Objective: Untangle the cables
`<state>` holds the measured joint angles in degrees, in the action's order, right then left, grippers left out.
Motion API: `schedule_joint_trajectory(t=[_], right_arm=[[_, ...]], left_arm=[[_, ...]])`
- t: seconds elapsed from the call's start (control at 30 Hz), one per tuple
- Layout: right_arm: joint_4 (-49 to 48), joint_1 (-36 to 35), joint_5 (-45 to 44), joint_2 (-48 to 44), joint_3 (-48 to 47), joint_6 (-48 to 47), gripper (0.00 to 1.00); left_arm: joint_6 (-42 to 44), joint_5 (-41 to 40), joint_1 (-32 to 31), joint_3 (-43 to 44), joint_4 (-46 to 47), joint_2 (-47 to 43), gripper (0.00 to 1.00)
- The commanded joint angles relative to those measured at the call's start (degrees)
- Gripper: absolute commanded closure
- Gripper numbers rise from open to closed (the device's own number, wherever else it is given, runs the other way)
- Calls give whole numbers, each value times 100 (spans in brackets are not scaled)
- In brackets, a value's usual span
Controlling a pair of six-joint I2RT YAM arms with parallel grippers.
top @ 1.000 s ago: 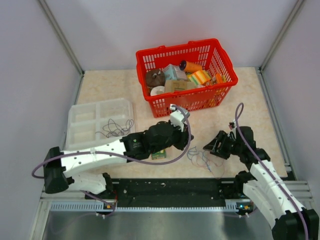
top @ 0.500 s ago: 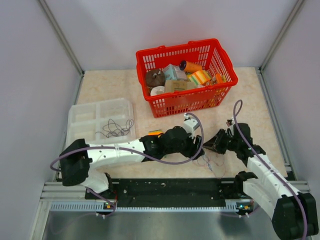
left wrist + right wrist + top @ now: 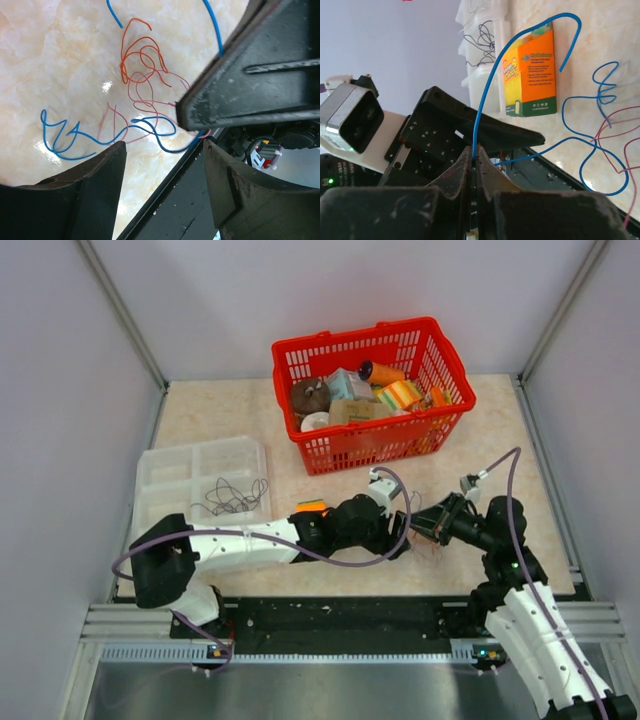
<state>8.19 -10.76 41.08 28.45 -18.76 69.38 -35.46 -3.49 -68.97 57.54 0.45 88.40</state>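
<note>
The cables lie as a loose tangle (image 3: 432, 540) on the table between the two grippers. In the left wrist view a blue strand (image 3: 75, 142), an orange one (image 3: 140, 60) and a thin pink one (image 3: 145, 102) overlap on the marble top. My right gripper (image 3: 475, 150) is shut on a blue cable (image 3: 487, 95), which rises from its fingertips and arcs over. My left gripper (image 3: 165, 145) is open with nothing between its fingers, above the tangle. In the top view the left gripper (image 3: 405, 530) and right gripper (image 3: 425, 528) nearly meet.
A clear compartment tray (image 3: 160, 480) at the left holds a separate dark cable (image 3: 232, 497). An orange and green sponge pack (image 3: 311, 506) lies behind the left arm. A red basket (image 3: 375, 390) of items stands at the back. The black rail (image 3: 170, 210) borders the near edge.
The left arm swung right to the tangle and its jaws opened. The right gripper closed on the blue cable and moved up.
</note>
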Motion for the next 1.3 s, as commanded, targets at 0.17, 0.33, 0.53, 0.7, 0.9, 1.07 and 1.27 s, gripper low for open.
schedule_joint_trajectory(t=[0.17, 0.33, 0.53, 0.7, 0.9, 1.07, 1.27], right_arm=[[-80, -57, 427, -330, -347, 637, 100], [-98, -57, 453, -524, -470, 866, 100], [-107, -49, 427, -639, -628, 1051, 100], [-115, -57, 445, -665, -655, 1068, 100], [-159, -57, 471, -700, -734, 1147, 100], [-177, -57, 436, -726, -883, 1367, 100], [-159, -57, 339, -735, -1112, 1543, 100]], left_arm=[[267, -574, 33, 345, 139, -288, 23], [602, -215, 24, 154, 867, -288, 28], [654, -3, 24, -910, 2801, -841, 61], [918, -187, 15, -937, 2935, -991, 88], [910, -354, 15, -955, 2909, -983, 83], [848, -486, 6, -929, 2663, -947, 54], [1620, -899, -134, -963, 2407, -1167, 40]])
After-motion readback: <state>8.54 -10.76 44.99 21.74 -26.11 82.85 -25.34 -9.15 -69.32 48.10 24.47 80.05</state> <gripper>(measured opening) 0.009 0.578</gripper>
